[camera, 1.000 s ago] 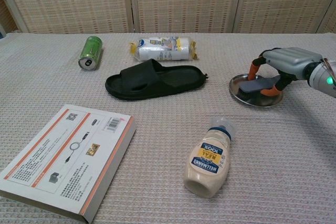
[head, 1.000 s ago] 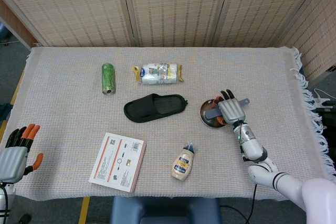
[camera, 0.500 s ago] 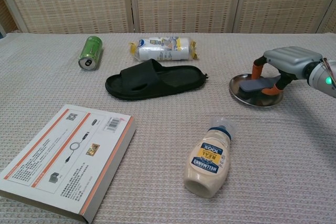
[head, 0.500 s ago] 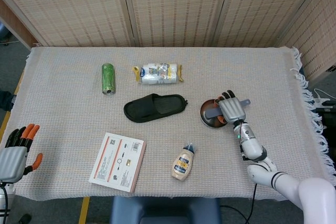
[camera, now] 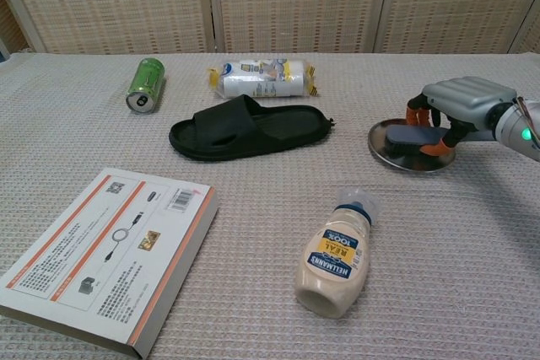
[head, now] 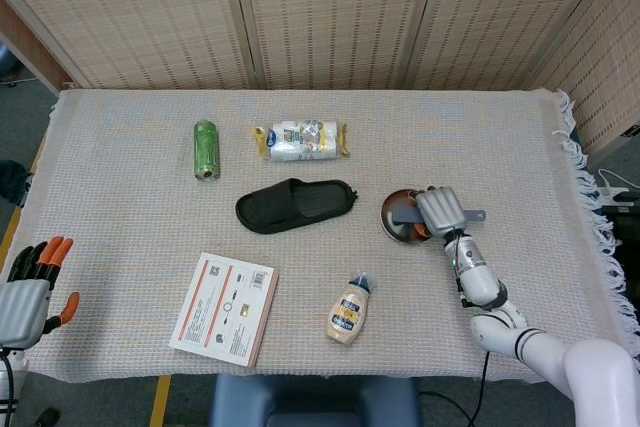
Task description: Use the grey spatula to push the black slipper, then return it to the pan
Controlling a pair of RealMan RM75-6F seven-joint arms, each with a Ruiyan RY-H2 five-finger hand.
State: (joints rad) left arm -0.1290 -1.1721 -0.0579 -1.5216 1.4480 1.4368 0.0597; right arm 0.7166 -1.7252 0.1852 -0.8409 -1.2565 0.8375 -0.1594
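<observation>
The black slipper (head: pixel 295 205) (camera: pixel 245 128) lies flat near the middle of the table. To its right sits a small round metal pan (head: pixel 391 224) (camera: pixel 395 160). The grey spatula (head: pixel 405 214) (camera: pixel 411 135) has its blade in the pan, and its handle pokes out to the right. My right hand (head: pixel 442 210) (camera: pixel 460 99) is over the pan's right side, fingers curled round the spatula's handle. My left hand (head: pixel 30 292) hangs off the table's front left corner, fingers apart and holding nothing.
A green can (head: pixel 205 149) (camera: pixel 145 84) and a snack bag (head: pixel 298 141) (camera: pixel 261 77) lie behind the slipper. A mayonnaise bottle (head: pixel 349 312) (camera: pixel 337 255) and a flat box (head: pixel 225 307) (camera: pixel 101 259) lie near the front edge.
My right hand's fingers have curled down round the spatula handle. The handle has swung from pointing up-right to lying level, and the blade has lifted slightly in the pan.
</observation>
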